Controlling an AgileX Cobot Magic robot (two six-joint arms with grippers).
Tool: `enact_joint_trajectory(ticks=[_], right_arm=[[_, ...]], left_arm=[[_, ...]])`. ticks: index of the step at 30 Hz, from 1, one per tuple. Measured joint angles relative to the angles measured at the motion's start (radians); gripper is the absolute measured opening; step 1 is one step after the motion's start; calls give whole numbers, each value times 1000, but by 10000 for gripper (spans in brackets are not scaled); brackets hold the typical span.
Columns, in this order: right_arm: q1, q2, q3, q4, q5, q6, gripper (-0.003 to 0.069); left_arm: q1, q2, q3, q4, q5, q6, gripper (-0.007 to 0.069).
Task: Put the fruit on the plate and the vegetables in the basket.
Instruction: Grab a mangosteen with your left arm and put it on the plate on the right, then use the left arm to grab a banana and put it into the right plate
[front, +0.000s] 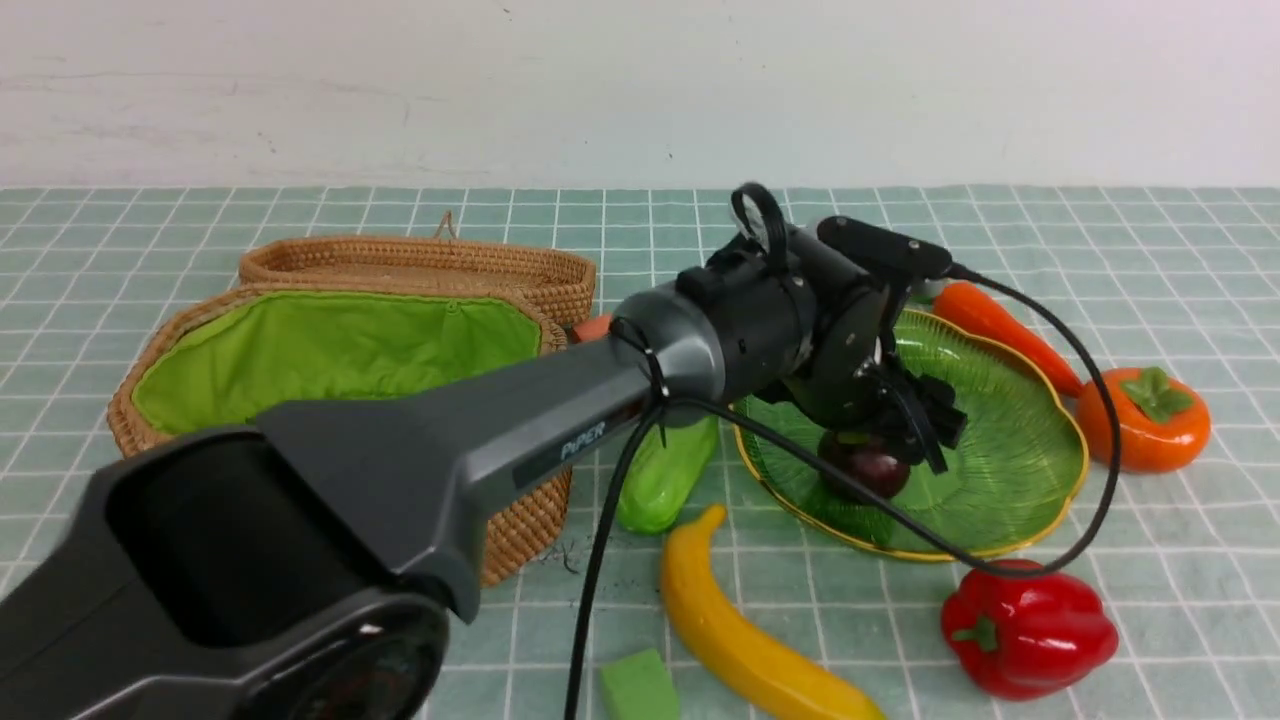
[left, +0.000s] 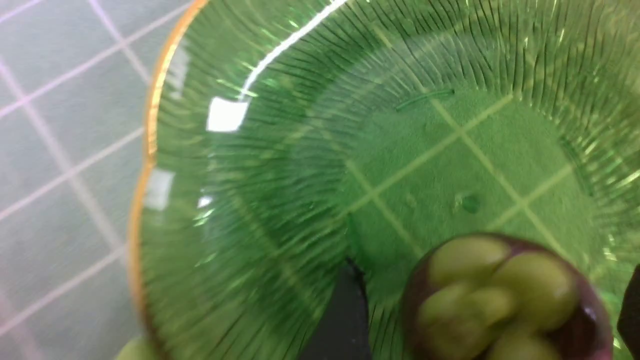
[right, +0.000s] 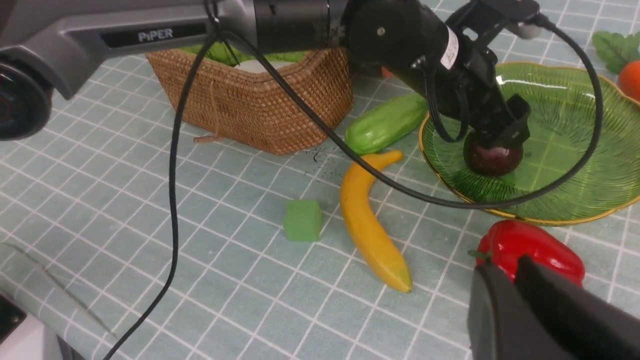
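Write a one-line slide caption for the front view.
Left gripper straddles the mangosteen on the green plate; banana, pepper, persimmon, carrot and gourd lie unsorted.

Tablecloth (front: 1180, 250) (right: 100, 200) (left: 60, 150): pale teal-green, with a grid of thin white lines; it covers the whole work surface as far back as the wall.
Wall (front: 640, 90): plain white with faint scuffs, rising straight behind the cloth's far edge.
Green foam cube (front: 638, 688) (right: 302, 220): small and matte, lying alone on the cloth near the front view's lower edge, which cuts it off.
Dark specks (front: 563, 556) (right: 320, 159): a small scatter of black marks on the cloth, farther back than the cube.
Crease (right: 60, 300): a long fold in the cloth, seen in the right wrist view.
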Motion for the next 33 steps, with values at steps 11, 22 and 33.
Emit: enact_joint_trajectory(ticks=[11,22,33], right_arm=[[0,0,0,3,25,0,69],[0,0,-1,3,99,0,77],[0,0,-1,3,103,0,83]], left_arm=[[0,-275,-4,-25,529,74,179],[0,-393,379,-262,548,911,48],[-33,-293,500,-298,267,1305,549]])
